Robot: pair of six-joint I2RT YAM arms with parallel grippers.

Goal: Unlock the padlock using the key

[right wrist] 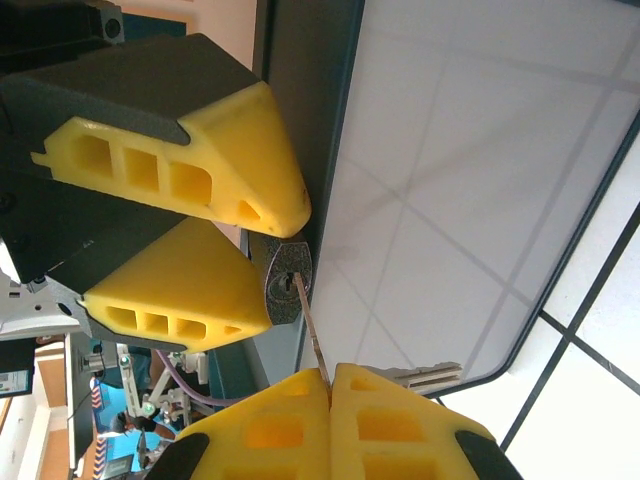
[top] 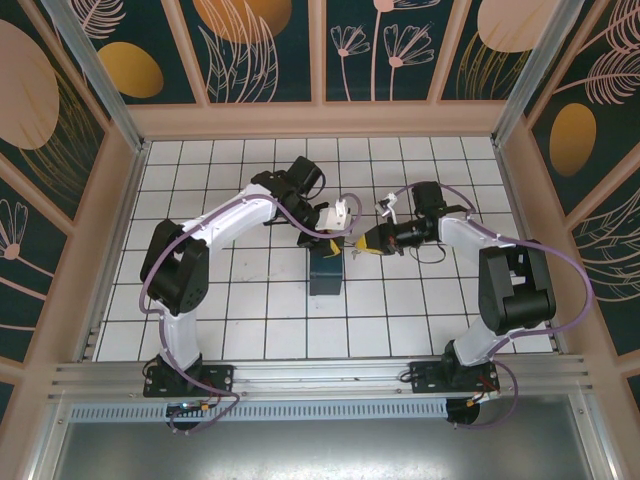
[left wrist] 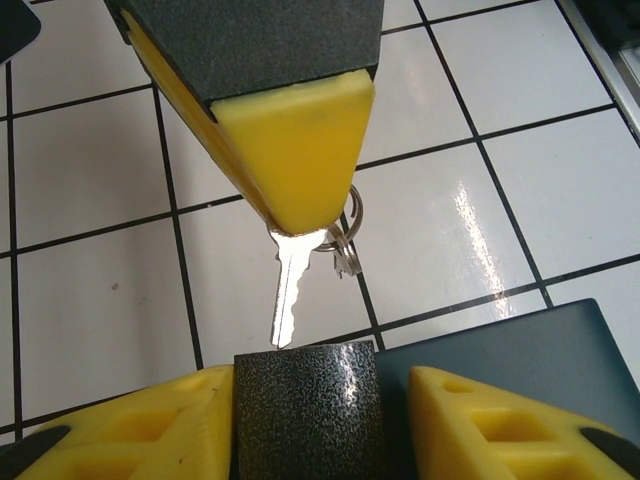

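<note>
In the left wrist view the small dark speckled padlock (left wrist: 305,410) sits between the yellow fingers of my left gripper (left wrist: 320,400), which is part open around it. The silvery key (left wrist: 288,300) hangs from my right gripper (left wrist: 290,130), its ring (left wrist: 352,232) beside the finger, its tip at the padlock's top edge. In the right wrist view my right gripper (right wrist: 330,385) is shut on the key (right wrist: 312,330), whose tip touches the keyhole of the padlock (right wrist: 285,283). From above, the left gripper (top: 330,240) and the right gripper (top: 362,245) meet over the box.
A dark teal box (top: 326,275) stands on the white tiled table (top: 250,300) just below the two grippers; its lid (left wrist: 520,350) lies right behind the padlock. A second key (right wrist: 425,377) dangles sideways by the right fingers. Wooden walls surround the table.
</note>
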